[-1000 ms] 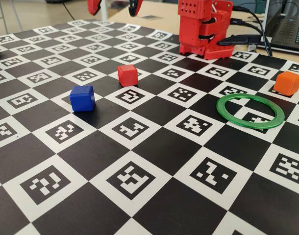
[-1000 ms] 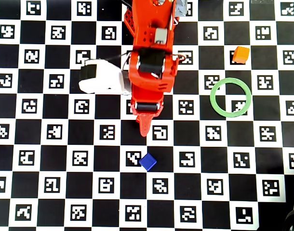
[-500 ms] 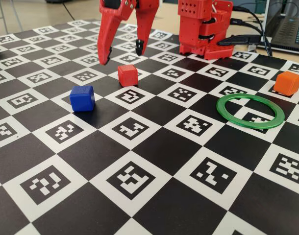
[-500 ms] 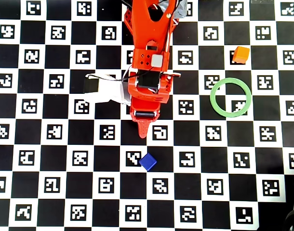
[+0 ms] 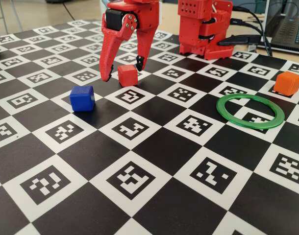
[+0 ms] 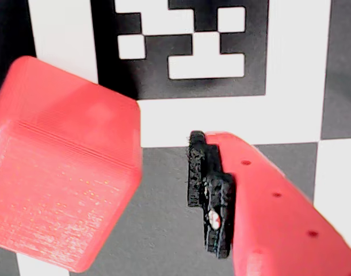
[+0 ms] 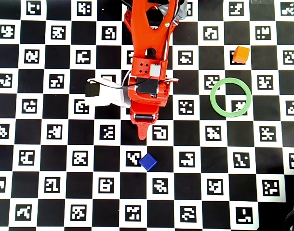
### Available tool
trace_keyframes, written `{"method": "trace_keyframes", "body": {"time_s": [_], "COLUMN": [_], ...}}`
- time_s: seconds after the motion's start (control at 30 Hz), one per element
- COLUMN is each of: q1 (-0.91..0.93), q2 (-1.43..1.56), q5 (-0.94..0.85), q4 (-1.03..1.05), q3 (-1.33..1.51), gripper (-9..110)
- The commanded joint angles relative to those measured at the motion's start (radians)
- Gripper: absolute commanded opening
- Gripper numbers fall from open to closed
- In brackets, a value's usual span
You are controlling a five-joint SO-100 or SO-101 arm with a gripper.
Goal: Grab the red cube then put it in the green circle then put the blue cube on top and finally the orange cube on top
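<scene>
Gripper (image 5: 123, 72) spread wide, fingers straddling the red cube (image 5: 127, 75) on the checkered marker board (image 5: 154, 147); wrist view shows a gap between cube (image 6: 60, 167) and black fingertip pad (image 6: 210, 195). Blue cube (image 5: 82, 98) near the red cube, toward the camera. Green circle (image 5: 250, 111) well apart, right; orange cube (image 5: 287, 82) just beyond it.

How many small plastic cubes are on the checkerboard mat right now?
3. The small matte red cube sits between the open gripper fingers; the deep-blue cube lies nearer the fixed camera; the bright-orange cube sits beyond the green ring.
</scene>
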Motion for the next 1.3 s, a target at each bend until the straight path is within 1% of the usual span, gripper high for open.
{"method": "trace_keyframes", "body": {"time_s": [0.0,0.17,0.37,1.0,1.27], "q1": [0.003,-0.008,-0.041,-0.038,-0.035], "q2": [0.012,0.008,0.006,-0.049,-0.048], "q5": [0.009,0.023,0.080,0.486,0.528], "q4": [-0.011,-0.012,-0.012,-0.015,-0.044], "q3": [-0.009,-0.011,-0.012,-0.081,-0.091], "gripper": [45,45,44,45,45]}}
